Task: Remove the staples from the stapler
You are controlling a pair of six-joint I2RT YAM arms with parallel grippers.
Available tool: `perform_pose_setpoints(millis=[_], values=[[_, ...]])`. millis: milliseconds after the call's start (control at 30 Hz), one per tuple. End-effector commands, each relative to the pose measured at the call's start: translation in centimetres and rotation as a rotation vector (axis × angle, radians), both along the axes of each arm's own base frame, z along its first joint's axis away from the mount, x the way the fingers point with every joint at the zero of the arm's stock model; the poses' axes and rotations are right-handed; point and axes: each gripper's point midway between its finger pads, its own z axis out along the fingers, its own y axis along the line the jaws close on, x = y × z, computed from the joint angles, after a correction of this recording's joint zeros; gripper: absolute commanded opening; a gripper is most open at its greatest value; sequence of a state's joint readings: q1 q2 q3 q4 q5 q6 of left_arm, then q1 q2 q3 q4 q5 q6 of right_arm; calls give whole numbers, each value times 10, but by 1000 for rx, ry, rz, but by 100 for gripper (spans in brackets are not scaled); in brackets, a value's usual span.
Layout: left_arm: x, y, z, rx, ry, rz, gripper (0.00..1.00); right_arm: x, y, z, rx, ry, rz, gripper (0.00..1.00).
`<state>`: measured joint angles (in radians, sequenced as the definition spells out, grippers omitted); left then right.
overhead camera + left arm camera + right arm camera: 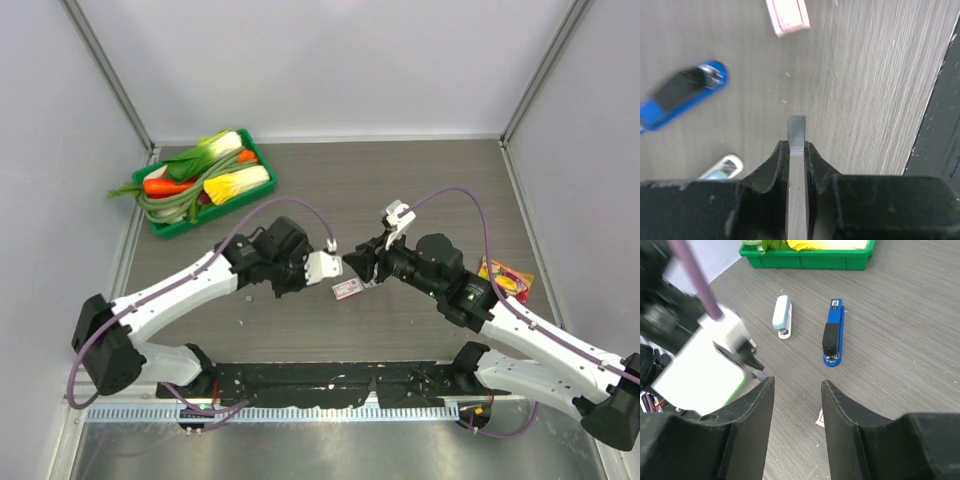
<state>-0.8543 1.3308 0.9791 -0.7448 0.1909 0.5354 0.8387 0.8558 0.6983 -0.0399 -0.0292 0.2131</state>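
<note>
My left gripper (796,146) is shut on the staples (796,131), a short silvery-grey metal strip that sticks out past the fingertips, held above the table. Beyond it lie a blue stapler (682,95) and a pale blue-and-white stapler (722,167). My right gripper (797,385) is open and empty, facing the left gripper (747,356). The blue stapler (834,335) and the pale stapler (782,316) lie flat side by side farther off. In the top view the two grippers meet tip to tip, left (338,263) and right (358,262); the staplers are hidden under the left arm.
A flat red-and-white packet (348,288) lies on the table below the grippers, also in the left wrist view (788,17). A green tray (165,225) of vegetables stands at the back left. A yellow-red packet (507,277) lies at the right. A black strip (940,145) runs along the table's near edge.
</note>
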Motion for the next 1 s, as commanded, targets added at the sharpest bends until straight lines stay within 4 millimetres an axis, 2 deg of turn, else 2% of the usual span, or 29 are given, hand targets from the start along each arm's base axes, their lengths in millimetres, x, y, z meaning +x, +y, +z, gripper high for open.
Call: perform_pose_setpoints(millis=[0,33,67,167,233,267,333,367,467,567,700,733,833,900,933,967], values=[[-10,-10,73,-134,0,-52,8,-1,3,38,56,-69,37,49],[-14,-8,78,-136,11,-58,8,-4,5,40,61,-70,56,50],[-13,-13,95,-174,-6,-67,8,-7,7,44,66,-80,77,52],[-15,-15,115,-207,-25,-83,8,-19,17,50,72,-91,175,56],[-19,-15,120,-213,-15,-97,8,-29,27,51,68,-89,265,58],[-19,-16,125,-220,-17,-110,8,-31,31,57,68,-106,296,58],[-25,-15,123,-208,16,-133,8,-39,40,50,40,-83,382,60],[-26,-17,125,-210,21,-139,8,-40,44,56,38,-93,405,60],[-28,-18,129,-210,29,-160,9,-42,50,53,1,-89,462,61],[-18,-19,135,-217,-14,-130,9,-31,51,52,-15,-70,408,60],[19,-17,145,-204,-189,-30,9,-13,49,40,-6,27,294,60],[32,-11,149,-167,-257,-3,9,-11,49,35,21,91,268,60],[50,-1,159,-103,-389,-45,8,5,47,26,85,201,173,60],[64,11,178,-75,-555,-74,7,16,45,28,147,246,130,60],[67,17,171,-43,-603,-93,7,21,42,28,177,274,114,60],[70,26,187,-22,-721,-140,7,31,34,31,241,338,72,60]])
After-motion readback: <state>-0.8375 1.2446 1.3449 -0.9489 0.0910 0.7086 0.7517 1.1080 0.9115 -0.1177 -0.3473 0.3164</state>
